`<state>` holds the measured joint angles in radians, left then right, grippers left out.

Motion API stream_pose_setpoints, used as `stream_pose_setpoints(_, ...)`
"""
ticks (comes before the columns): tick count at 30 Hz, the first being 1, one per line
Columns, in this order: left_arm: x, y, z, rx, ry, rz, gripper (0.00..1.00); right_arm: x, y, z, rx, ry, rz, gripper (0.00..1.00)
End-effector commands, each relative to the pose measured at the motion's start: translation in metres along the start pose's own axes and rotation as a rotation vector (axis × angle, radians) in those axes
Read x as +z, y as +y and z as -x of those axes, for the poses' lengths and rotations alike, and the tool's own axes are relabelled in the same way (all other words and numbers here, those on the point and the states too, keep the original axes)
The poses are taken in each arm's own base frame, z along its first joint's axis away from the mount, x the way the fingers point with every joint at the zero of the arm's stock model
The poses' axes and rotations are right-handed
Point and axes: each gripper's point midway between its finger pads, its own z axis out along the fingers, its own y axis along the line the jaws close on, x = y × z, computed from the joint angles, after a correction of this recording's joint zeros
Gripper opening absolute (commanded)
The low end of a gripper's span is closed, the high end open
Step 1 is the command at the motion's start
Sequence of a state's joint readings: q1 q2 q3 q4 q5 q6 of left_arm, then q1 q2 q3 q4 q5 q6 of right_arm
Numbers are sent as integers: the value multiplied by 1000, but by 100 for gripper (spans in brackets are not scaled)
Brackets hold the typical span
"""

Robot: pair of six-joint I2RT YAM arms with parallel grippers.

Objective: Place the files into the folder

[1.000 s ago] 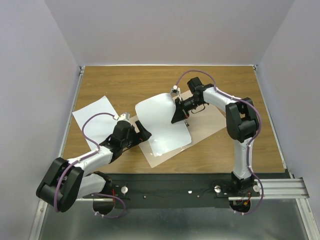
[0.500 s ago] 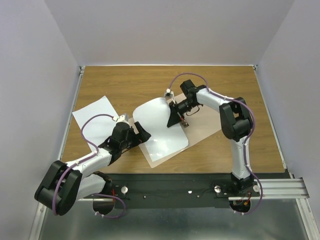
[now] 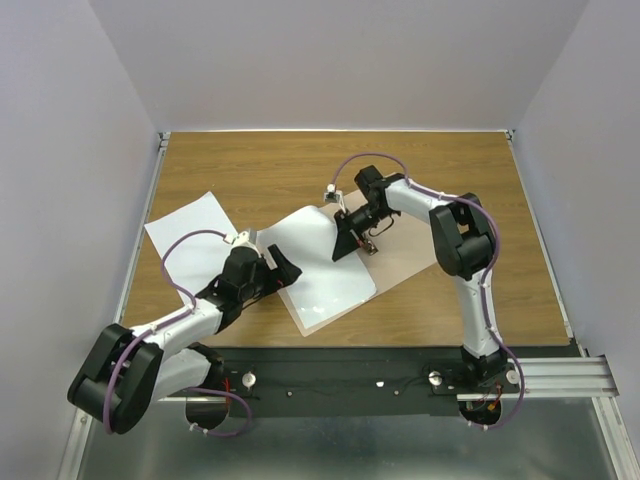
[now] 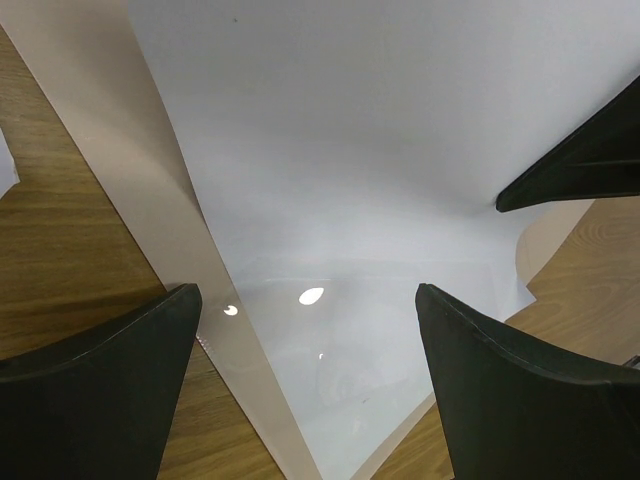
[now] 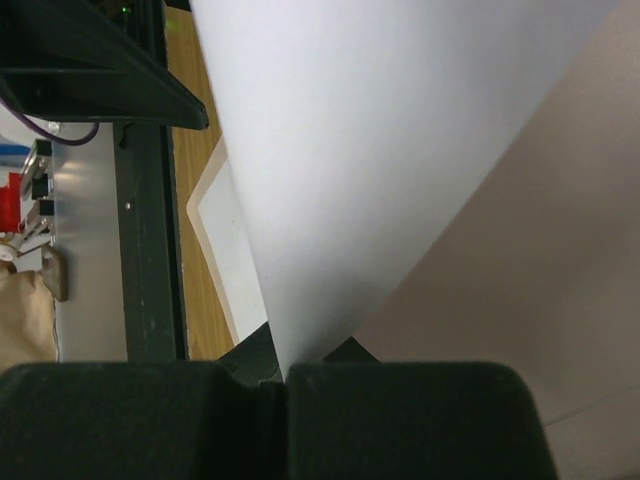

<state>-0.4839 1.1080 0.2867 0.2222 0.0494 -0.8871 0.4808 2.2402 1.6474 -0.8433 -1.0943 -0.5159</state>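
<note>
Over the folder (image 3: 412, 254), right fingers (image 5: 140, 420) pinch 1 white sheet (image 3: 318, 262); left fingers (image 4: 90, 400) stand wide at its edge.

Wooden table (image 3: 300, 160), pale walls (image 3: 330, 60)

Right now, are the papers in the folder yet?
Done: the folder lies open. In hand: the right gripper pinches one paper over it, the left gripper open beside it. Left: the other paper lies on the table; neither is tucked in yet.
</note>
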Motion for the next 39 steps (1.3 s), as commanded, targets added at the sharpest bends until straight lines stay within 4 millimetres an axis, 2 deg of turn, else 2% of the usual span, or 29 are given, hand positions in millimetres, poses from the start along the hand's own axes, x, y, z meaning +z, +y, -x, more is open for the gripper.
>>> stream_pose_setpoints(1, -3, 14, -6, -7, 1, 36, 98, 7, 3, -2, 44, 24, 34, 1)
stream_pose_setpoints(4, -4, 12, -5, -7, -1, 34, 98, 9, 1, -4, 64, 38, 22, 1)
stream_pose_setpoints(8, -4, 11, -3, -6, -9, 27, 98, 13, 0, 3, 75, 29, 34, 1)
stream_pose_setpoints(12, -5, 11, -4, -5, -8, 24, 98, 25, -1, 0, 77, 68, 22, 1)
stream_pose_setpoints(16, -6, 11, -4, -6, -9, 23, 98, 27, 2, -1, 86, 78, 22, 1)
stream_pose_setpoints(20, -6, 12, -4, -8, -12, 24, 98, 26, 6, -5, 98, 78, 27, 1)
stream_pose_setpoints(26, -6, 13, -5, -17, -11, 27, 98, 24, 2, -11, 146, 101, -34, 1)
stream_pose_setpoints(30, -8, 12, -5, -21, -14, 21, 98, 22, -9, -10, 157, 99, -115, 1)
stream_pose_setpoints(34, -10, 13, -4, -28, -19, 25, 98, 20, -6, -8, 163, 88, -123, 1)
stream_pose_setpoints(39, -12, 14, -4, -36, -27, 28, 98, 12, -12, -3, 197, 62, -231, 1)
